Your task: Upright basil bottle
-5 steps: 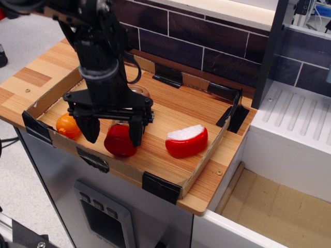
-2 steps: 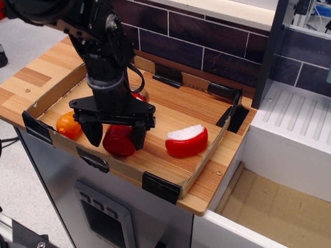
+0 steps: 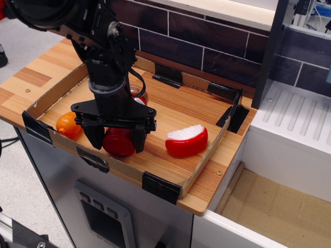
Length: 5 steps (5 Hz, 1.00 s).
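Observation:
The basil bottle (image 3: 119, 143) lies on its side in the cardboard tray (image 3: 207, 156), its wide red cap facing the front edge. Part of its clear body and red label shows behind the arm. My gripper (image 3: 118, 138) hangs straight down over the cap, one black finger on each side of it. The fingers (image 3: 140, 138) stand close against the cap's sides, and I cannot tell whether they press on it. The jaws look open, about a cap's width apart.
A small orange toy (image 3: 67, 125) lies at the tray's left end, next to my finger on that side. A red-and-white cheese wedge (image 3: 187, 140) lies to the right of the bottle. A dark brick wall (image 3: 207, 36) runs behind, and a white ridged counter (image 3: 292, 119) stands at the right.
My gripper has come down and shifted slightly right, so its fingers now flank the red cap lower down. The bottle has stayed on its side.

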Each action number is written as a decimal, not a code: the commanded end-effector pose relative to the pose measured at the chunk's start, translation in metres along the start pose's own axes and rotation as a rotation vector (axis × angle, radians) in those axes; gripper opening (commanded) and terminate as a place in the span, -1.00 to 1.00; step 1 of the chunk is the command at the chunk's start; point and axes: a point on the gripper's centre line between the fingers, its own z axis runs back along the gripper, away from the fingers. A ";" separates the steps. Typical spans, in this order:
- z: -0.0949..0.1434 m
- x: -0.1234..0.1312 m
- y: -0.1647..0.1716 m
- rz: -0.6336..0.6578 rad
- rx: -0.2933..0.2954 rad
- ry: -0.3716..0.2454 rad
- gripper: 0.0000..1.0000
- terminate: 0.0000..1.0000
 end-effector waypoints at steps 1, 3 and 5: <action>0.016 0.012 0.001 0.049 -0.029 -0.035 -1.00 -1.00; 0.073 0.046 0.000 0.166 -0.074 -0.032 -1.00 -1.00; 0.088 0.079 0.000 0.237 -0.039 -0.059 -1.00 -1.00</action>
